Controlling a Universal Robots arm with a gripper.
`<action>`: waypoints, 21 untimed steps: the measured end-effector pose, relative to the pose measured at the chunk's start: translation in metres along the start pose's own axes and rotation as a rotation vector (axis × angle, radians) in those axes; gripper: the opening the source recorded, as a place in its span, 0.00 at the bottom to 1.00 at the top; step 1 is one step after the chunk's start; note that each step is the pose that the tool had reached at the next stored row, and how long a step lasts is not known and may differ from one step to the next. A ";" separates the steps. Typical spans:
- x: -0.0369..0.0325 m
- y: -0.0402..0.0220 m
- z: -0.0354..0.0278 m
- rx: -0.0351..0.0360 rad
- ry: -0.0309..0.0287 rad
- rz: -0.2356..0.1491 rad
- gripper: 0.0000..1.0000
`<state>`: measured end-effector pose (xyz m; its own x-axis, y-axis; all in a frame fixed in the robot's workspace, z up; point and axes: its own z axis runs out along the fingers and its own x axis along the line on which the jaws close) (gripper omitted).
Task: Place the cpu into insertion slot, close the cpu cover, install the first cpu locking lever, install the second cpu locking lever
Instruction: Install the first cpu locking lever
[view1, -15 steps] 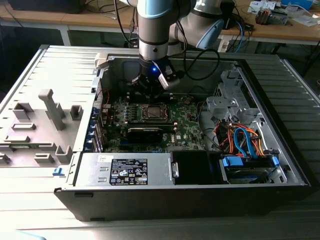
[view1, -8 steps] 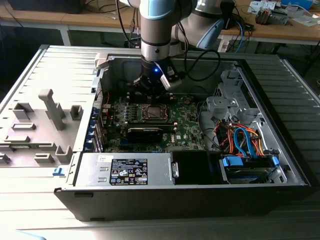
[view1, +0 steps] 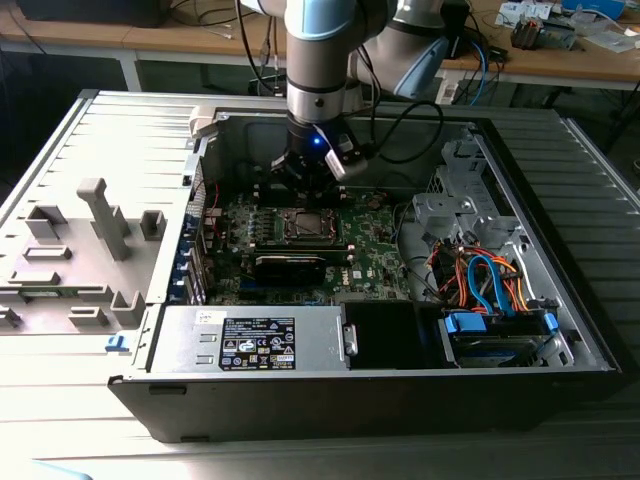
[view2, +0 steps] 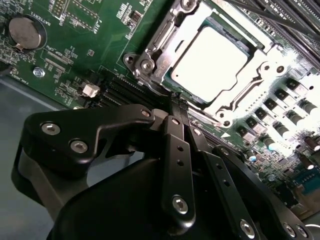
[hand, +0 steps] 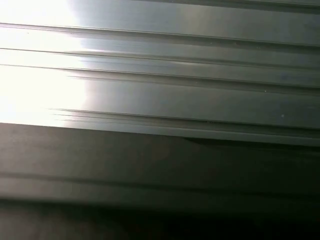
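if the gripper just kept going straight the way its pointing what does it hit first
Most likely the cpu cover at the near edge of the insertion slot, beside the cpu. The gripper has its fingers together, tips close to that metal frame; depth is unclear.

Power supply label (view1: 257, 341): white and black sticker, print too small to make out. Green board (view2: 75, 55) by the coin cell (view2: 24, 33): white lettering, none I can read.

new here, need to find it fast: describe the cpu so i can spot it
Inside the open computer case, find the green circuit board. The cpu sits mid-board below the gripper: a flat, pale silver square framed by metal, unlike the dark parts around it.
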<state>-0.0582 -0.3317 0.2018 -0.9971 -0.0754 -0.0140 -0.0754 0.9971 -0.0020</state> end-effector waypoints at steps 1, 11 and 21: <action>-0.0027 -0.0002 0.0001 0.0000 0.0000 -0.001 0.11; -0.0060 -0.0002 -0.0094 -0.0012 0.0000 -0.002 0.11; -0.0059 -0.0002 -0.0034 -0.0015 0.0008 -0.009 0.11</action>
<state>-0.0523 -0.3315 0.2053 -0.9963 -0.0846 -0.0131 -0.0846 0.9964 -0.0006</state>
